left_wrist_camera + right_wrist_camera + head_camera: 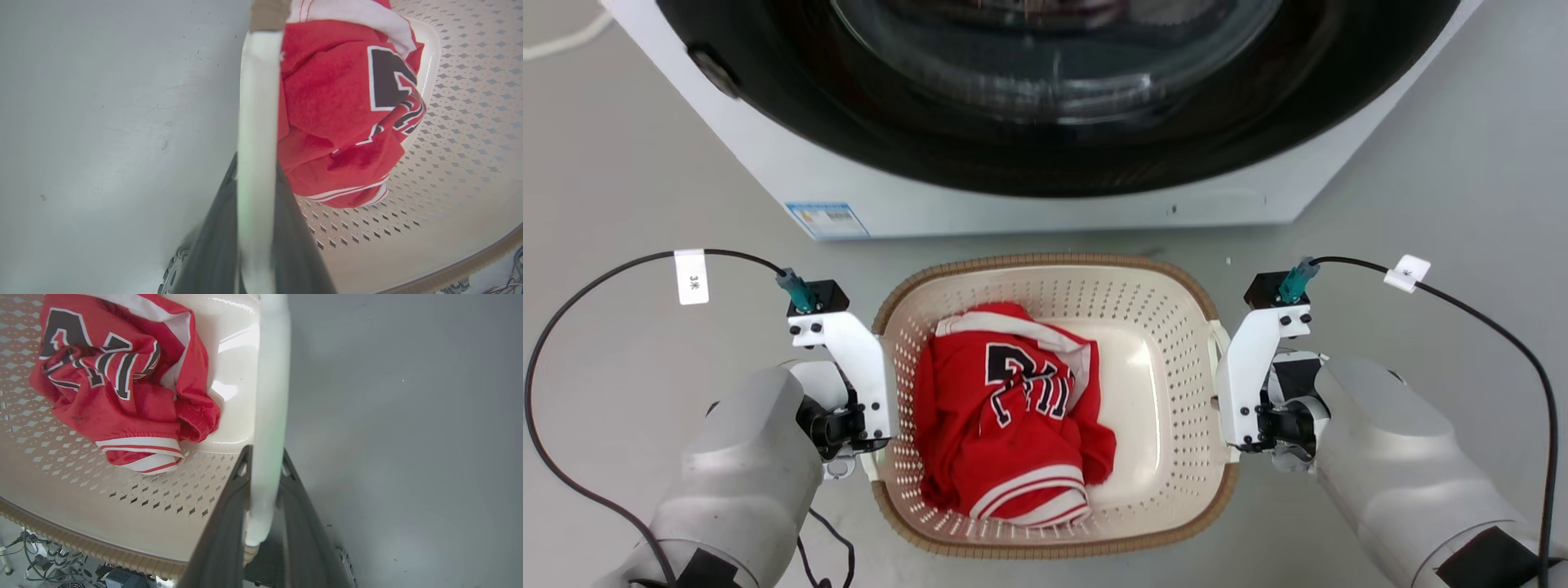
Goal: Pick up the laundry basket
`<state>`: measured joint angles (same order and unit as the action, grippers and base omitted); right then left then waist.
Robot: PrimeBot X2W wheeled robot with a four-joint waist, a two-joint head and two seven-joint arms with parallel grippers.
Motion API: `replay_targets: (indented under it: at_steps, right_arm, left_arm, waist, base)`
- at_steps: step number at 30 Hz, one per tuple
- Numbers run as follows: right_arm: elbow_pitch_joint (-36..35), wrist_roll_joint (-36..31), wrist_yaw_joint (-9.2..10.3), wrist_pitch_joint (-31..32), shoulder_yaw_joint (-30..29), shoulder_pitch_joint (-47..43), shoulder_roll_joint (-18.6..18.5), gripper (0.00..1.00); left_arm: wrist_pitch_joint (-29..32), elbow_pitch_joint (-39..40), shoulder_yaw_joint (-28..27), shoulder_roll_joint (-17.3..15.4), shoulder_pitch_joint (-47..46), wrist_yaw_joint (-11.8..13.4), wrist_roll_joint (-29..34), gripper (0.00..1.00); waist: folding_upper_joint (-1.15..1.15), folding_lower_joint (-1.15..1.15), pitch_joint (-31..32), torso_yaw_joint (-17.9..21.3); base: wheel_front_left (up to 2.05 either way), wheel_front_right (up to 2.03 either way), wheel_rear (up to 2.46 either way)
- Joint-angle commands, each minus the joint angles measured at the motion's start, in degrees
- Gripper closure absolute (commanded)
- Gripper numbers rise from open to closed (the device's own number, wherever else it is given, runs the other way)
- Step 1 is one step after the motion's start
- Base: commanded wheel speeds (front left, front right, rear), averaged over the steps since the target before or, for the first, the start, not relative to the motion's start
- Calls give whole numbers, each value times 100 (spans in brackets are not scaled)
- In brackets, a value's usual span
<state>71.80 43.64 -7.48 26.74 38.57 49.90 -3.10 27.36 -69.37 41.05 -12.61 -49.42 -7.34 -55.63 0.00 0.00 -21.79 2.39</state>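
The laundry basket (1176, 351), cream and perforated with a brown woven-look rim, sits between my two arms in front of the washing machine. A crumpled red jersey (1005, 416) lies inside it. My left gripper (874, 429) is at the basket's left side. In the left wrist view its dark fingers (286, 212) are shut on the white side handle (257, 102). My right gripper (1232, 416) is at the right side, with its fingers (229, 506) clamped on the other white handle (271, 375). Whether the basket is off the floor I cannot tell.
The white washing machine (1045, 204) with its dark round door stands just beyond the basket. Grey floor (1421, 180) spreads to both sides. Black cables (572, 327) loop out from each wrist. Loose wires (36, 559) show under the basket's near rim.
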Motion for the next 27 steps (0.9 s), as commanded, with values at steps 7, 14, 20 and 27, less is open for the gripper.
replay_targets:
  at_steps: [7, 14, 20, 27]
  right_arm:
    - [25, 251, -2, 709, 80, -153, 39, 100]
    - [124, 458, -2, 1290, 30, -268, 40, 100]
    - [168, 561, -2, 1669, 13, -391, 40, 100]
    - [197, 700, -2, 2067, -71, -540, 40, 100]
  left_arm:
    - [480, -187, 28, 74, 4, -21, -161, 100]
    - [857, -312, 57, 144, 145, -17, -240, 100]
    - [1006, -348, 103, 180, 317, -17, -278, 100]
    - [1068, -337, 164, 256, 528, -17, -330, 100]
  waist:
    - [0, 0, 861, -84]
    - [0, 0, 1507, -102]
    - [0, 0, 1878, -106]
    - [0, 0, 2130, -87]
  base:
    - [0, 0, 0]
    - [0, 0, 0]
    - [0, 0, 0]
    - [0, 0, 0]
